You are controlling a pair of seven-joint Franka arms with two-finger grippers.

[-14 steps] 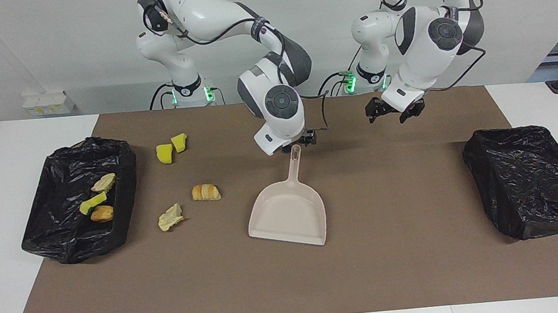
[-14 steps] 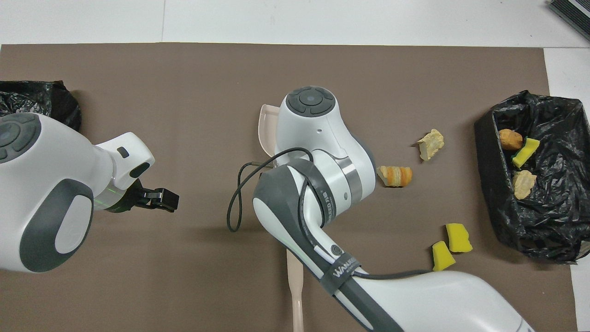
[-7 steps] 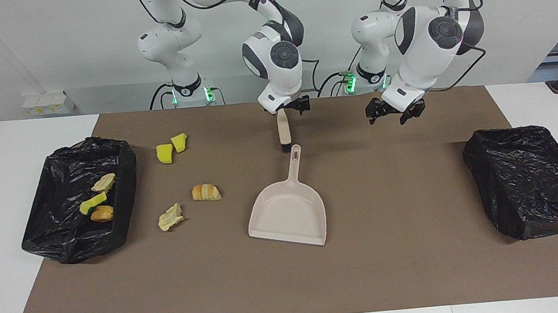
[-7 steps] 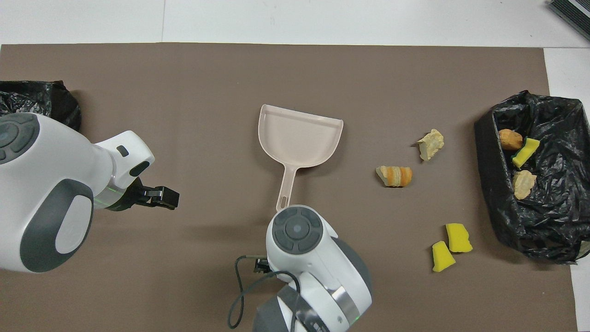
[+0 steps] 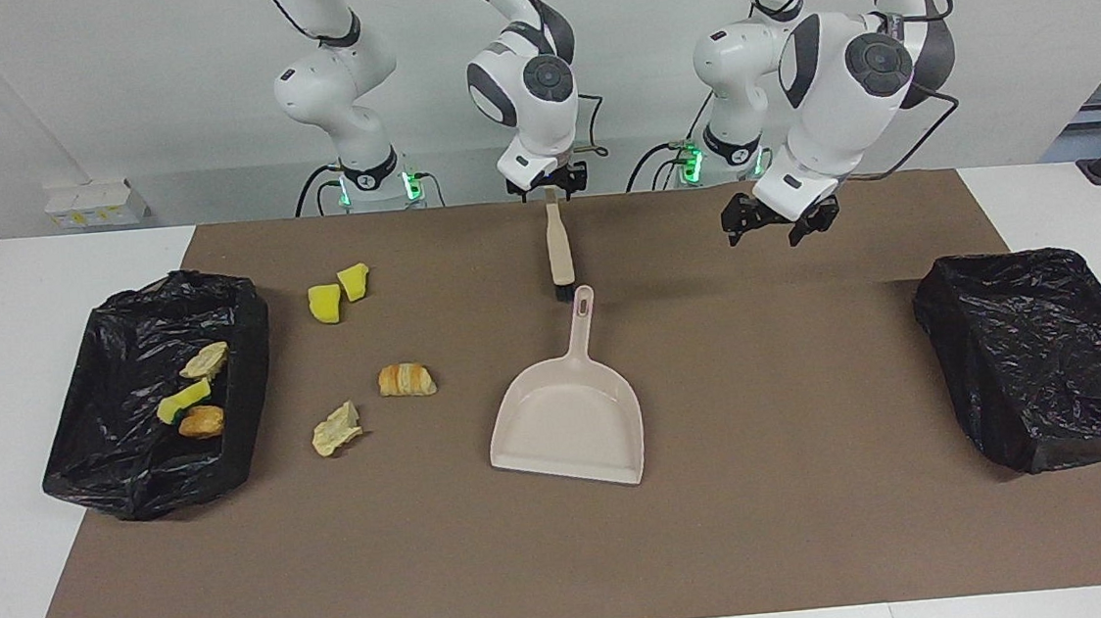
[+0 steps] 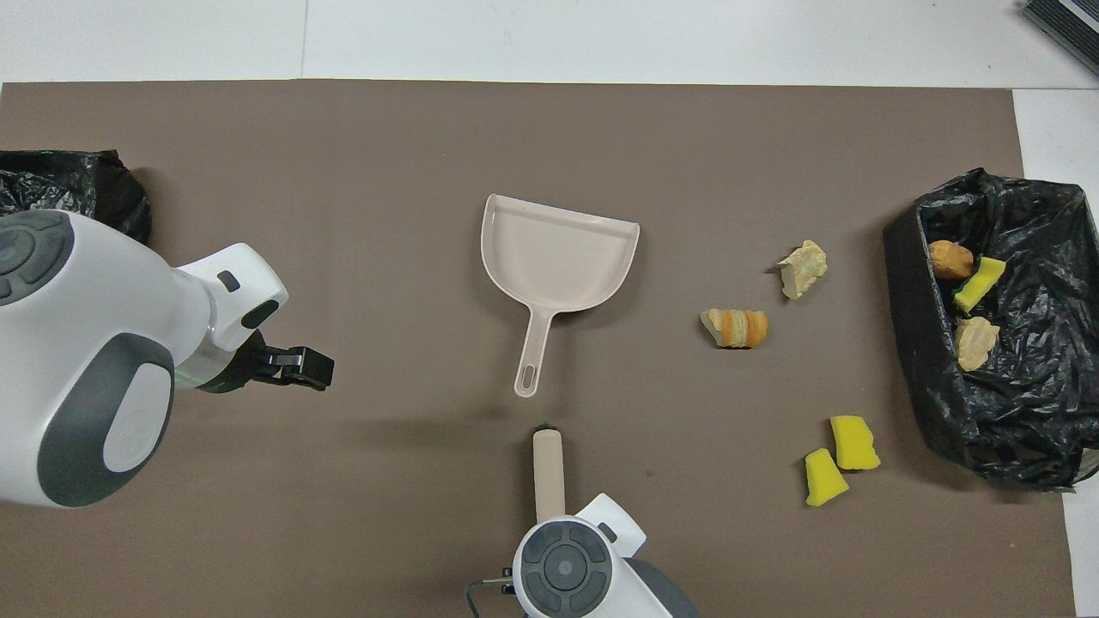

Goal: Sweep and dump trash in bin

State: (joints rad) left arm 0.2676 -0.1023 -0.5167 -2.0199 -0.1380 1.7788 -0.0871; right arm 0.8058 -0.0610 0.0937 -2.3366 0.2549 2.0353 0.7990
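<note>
While I'm reading the table as a clock with the robots at twelve, the loose trash (image 5: 358, 363) is all sitting on the brown mat (image 5: 727, 551) out toward nine and ten from the beige dustpan (image 5: 570, 425). Two bright yellow sponge chunks (image 5: 338, 294) are lying touching at ten. A golden striped croissant piece (image 5: 407, 379) and a pale crumpled scrap (image 5: 336, 430) are lying at nine. Three more bits are already sitting in the black-bagged bin (image 5: 132, 479) at the nine o'clock end. The hand brush (image 5: 560, 249) is lying at twelve from the dustpan, with the right gripper (image 5: 551, 191) hanging at its handle end. Can't tell if it's grasping it. The left gripper (image 5: 780, 225) is waiting over the mat at about one, fingers released, holding nothing.
</note>
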